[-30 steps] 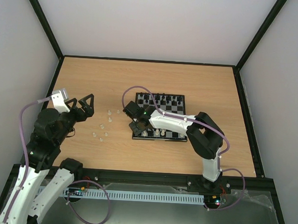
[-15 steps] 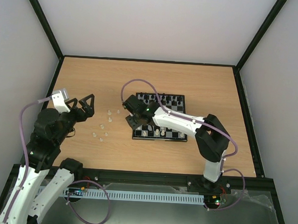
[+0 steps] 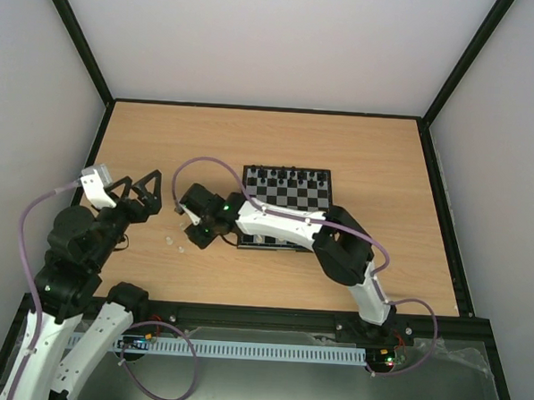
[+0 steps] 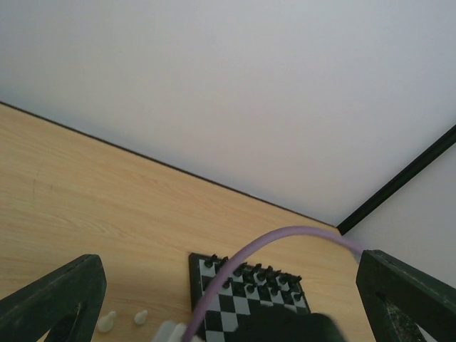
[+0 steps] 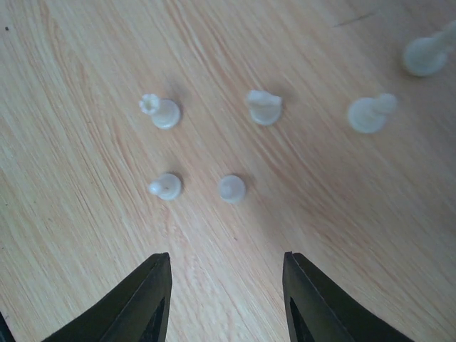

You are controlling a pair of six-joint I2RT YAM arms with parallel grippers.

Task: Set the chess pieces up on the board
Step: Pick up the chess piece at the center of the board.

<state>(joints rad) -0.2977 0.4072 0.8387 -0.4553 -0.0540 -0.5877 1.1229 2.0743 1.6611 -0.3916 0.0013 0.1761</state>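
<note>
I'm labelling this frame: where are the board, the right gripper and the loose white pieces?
board (image 3: 296,196), top view, bare middle squares.
right gripper (image 5: 224,258), right wrist view, midway between fingertips.
loose white pieces (image 5: 231,189), right wrist view, nearest piece's top.

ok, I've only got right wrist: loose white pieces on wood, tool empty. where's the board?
Observer: In the top view the board lies to the right of the right tool, outside your frame.
Operator: anything set on it?
Observer: Black pieces line its far rows.
Operator: left arm close?
Observer: No. The left tool hangs open, left of the white pieces, touching none.
</note>
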